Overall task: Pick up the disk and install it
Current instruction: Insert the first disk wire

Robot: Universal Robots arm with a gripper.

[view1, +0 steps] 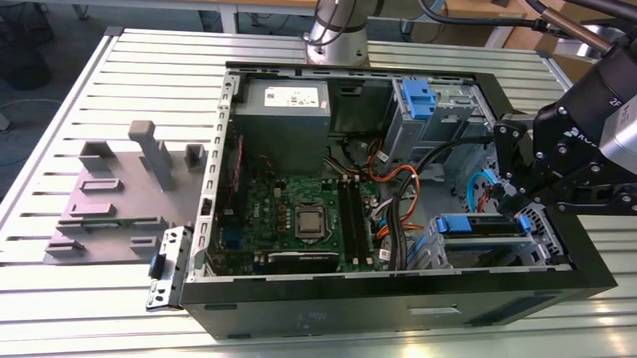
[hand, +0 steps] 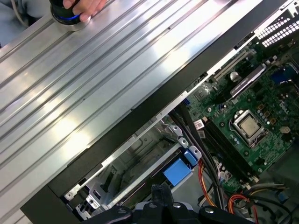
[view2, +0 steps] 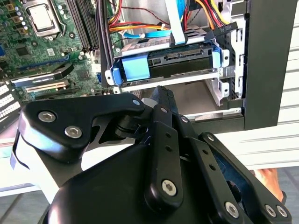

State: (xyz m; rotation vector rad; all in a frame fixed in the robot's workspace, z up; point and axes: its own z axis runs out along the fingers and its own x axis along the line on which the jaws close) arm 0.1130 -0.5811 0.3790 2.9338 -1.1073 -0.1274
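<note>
The disk lies flat in a slot of the drive cage at the computer case's near corner, on the exterior view's right. Its blue carrier handle faces the motherboard, and its dark metal body sits between the cage rails. My black gripper hovers just above that cage, shut, with nothing between its fingertips. It stands close to the disk's blue handle without touching it. In both wrist views the gripper's own body hides the cage's lower part.
The open case lies on a slatted metal table. Inside are a motherboard, a grey power-supply box, orange and black cables and another blue carrier. A grey fixture stands left. A person's hand rests on the table.
</note>
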